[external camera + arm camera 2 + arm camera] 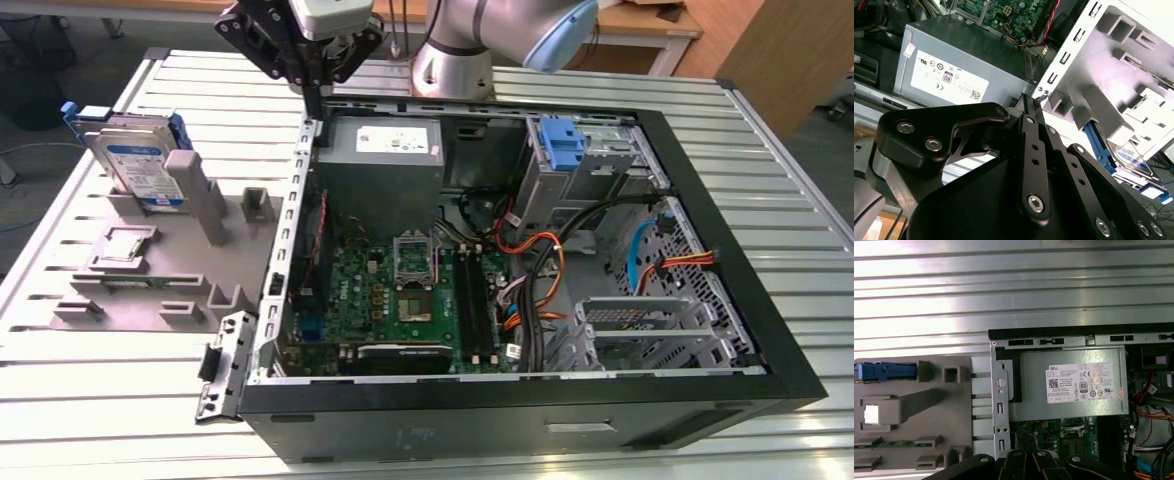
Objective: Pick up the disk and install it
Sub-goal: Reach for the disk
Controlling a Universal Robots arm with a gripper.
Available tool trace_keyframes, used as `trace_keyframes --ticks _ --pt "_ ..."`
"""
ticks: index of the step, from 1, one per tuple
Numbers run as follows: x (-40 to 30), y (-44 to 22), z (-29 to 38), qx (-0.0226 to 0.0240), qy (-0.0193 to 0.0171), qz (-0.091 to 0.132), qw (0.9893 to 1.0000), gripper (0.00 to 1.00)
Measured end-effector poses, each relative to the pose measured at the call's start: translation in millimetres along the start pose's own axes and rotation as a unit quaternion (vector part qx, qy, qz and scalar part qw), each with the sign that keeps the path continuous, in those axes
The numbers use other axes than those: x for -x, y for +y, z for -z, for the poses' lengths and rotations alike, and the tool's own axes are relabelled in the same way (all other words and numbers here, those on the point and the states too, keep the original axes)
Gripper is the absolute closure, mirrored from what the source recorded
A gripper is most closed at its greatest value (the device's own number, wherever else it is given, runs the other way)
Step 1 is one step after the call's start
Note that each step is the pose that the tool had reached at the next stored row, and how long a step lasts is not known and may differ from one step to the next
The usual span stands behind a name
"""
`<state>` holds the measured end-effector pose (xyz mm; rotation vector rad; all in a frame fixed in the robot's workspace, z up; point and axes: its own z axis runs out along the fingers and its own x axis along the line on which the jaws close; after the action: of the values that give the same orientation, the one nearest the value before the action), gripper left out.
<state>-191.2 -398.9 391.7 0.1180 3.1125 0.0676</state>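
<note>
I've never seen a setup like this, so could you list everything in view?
table: one, silver, ribbed, under everything
holder: one, grey, on the table, exterior view's left
computer case: one, black, open, beside the holder
disk: one, silver-grey in blue carrier, upright in the holder
power supply: one, grey, inside the case
motherboard: one, green, inside the case
bracket: one, blue, in the case's drive bay
gripper: one, black, shut, empty, by the case's wall
</note>
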Motion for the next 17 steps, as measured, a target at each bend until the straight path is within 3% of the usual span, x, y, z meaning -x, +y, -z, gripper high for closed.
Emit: trace_keyframes --ticks 17 --pt "-3.8 -0.3 0.0 0.0 0.0 0.0 1.0 0.9"
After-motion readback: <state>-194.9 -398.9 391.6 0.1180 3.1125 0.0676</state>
